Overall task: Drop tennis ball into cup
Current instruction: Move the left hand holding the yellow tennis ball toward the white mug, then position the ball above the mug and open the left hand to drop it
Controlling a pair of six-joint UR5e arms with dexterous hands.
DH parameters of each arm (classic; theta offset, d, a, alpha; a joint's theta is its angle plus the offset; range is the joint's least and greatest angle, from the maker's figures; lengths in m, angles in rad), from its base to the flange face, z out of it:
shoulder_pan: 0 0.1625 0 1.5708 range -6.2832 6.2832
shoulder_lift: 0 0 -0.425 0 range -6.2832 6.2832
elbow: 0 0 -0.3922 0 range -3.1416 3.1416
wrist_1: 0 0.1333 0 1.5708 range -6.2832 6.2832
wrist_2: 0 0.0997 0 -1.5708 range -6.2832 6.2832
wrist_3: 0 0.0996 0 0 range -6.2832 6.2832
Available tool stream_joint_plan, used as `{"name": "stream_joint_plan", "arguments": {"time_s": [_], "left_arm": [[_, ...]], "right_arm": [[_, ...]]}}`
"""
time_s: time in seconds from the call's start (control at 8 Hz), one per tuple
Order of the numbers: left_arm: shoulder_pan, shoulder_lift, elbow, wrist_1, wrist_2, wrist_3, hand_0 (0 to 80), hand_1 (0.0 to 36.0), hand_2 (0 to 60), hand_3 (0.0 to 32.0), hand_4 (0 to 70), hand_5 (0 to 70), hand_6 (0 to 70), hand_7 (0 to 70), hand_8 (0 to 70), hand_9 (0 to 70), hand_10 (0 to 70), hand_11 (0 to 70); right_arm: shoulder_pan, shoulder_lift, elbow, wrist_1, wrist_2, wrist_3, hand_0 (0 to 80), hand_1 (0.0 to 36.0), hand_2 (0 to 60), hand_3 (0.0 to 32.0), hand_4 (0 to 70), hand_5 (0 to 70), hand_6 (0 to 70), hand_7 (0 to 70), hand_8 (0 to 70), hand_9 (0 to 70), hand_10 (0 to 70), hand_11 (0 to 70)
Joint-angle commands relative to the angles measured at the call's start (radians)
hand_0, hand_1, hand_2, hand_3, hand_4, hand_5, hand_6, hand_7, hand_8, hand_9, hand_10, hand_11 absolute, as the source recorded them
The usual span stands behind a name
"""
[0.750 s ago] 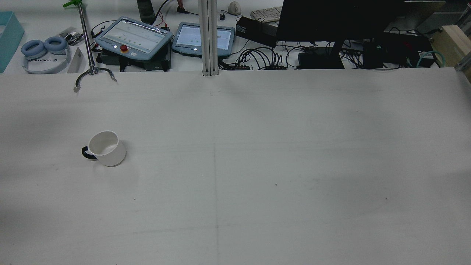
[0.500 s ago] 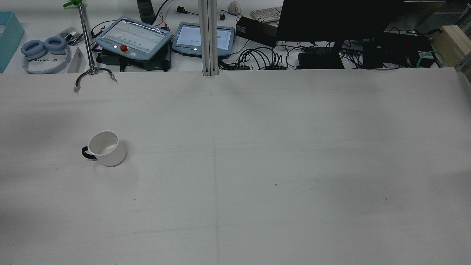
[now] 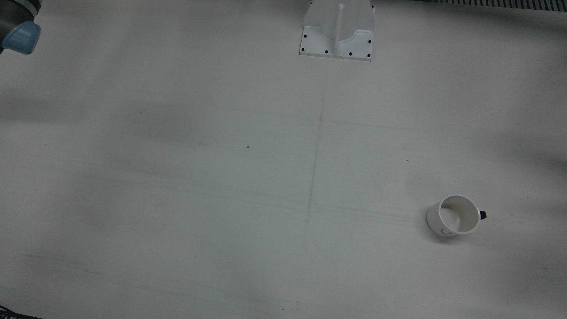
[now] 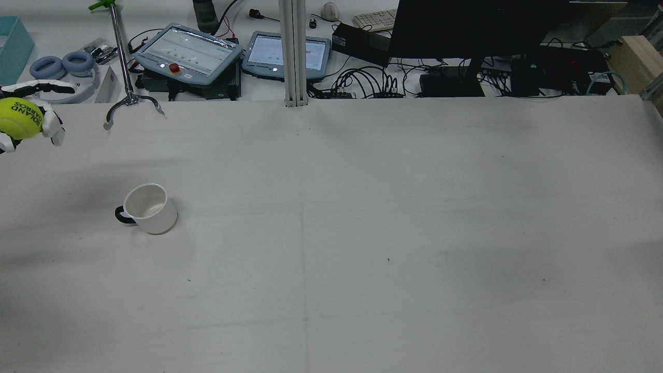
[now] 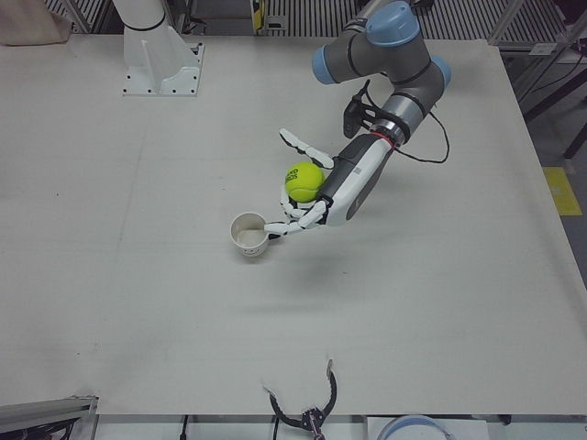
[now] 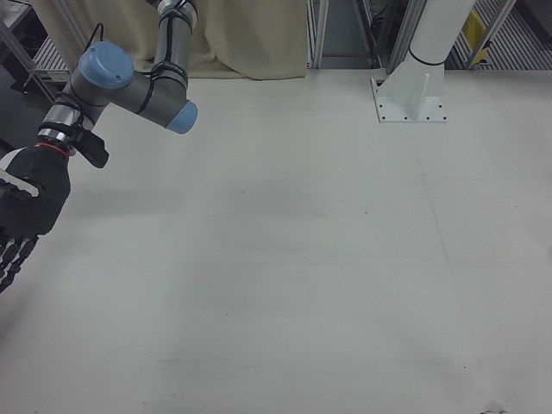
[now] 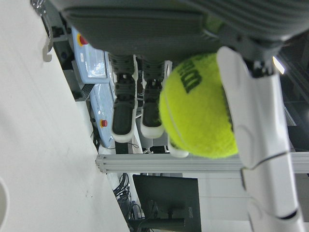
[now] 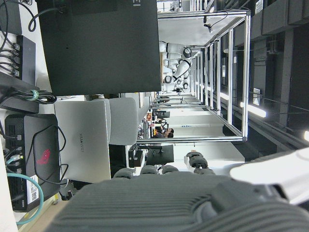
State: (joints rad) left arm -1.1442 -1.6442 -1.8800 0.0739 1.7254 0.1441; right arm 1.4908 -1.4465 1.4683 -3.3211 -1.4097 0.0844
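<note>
A yellow-green tennis ball sits in my left hand, whose white fingers curl around it. The hand hovers above the table, just right of and above the white cup in the left-front view. In the rear view the ball and left hand are at the left edge, beyond the upright, empty cup. The cup also shows in the front view. The left hand view shows the ball close up. My right hand hangs open and empty at the left edge of the right-front view.
An arm pedestal stands at the table's robot side. Beyond the far edge are a metal stand with a claw foot, two teach pendants, headphones and a dark monitor. My right arm's elbow is raised over the table's side.
My left hand with the tennis ball has come into the rear view at its left edge; before, no hand showed there. The cup has not moved.
</note>
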Motion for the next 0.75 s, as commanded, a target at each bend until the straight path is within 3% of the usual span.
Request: {"name": "stream_joint_plan", "arguments": {"time_s": [0.0, 0.25, 0.62], "left_arm": [[0.171, -0.031, 0.01, 0.023, -0.009, 0.032, 55.5, 12.4, 0.4, 0.0, 18.4, 23.0, 70.0, 70.0, 47.5, 60.8, 35.4, 51.2], [0.225, -0.061, 0.022, 0.05, -0.01, 0.032, 54.4, 11.2, 0.5, 0.0, 18.1, 23.4, 70.0, 70.0, 47.2, 59.7, 34.8, 50.4], [0.225, -0.078, 0.053, 0.038, -0.007, 0.029, 54.3, 12.1, 0.7, 0.0, 18.8, 20.7, 70.0, 70.0, 44.6, 57.2, 32.4, 47.3]], "right_arm": [[-0.001, 0.0, 0.0, 0.0, 0.0, 0.0, 0.0, 0.0, 0.0, 0.0, 0.0, 0.0, 0.0, 0.0, 0.0, 0.0, 0.0, 0.0], [-0.001, 0.0, 0.001, 0.0, 0.0, 0.0, 0.0, 0.0, 0.0, 0.0, 0.0, 0.0, 0.0, 0.0, 0.0, 0.0, 0.0, 0.0], [-0.001, 0.0, 0.0, 0.0, 0.0, 0.0, 0.0, 0.0, 0.0, 0.0, 0.0, 0.0, 0.0, 0.0, 0.0, 0.0, 0.0, 0.0]]}}
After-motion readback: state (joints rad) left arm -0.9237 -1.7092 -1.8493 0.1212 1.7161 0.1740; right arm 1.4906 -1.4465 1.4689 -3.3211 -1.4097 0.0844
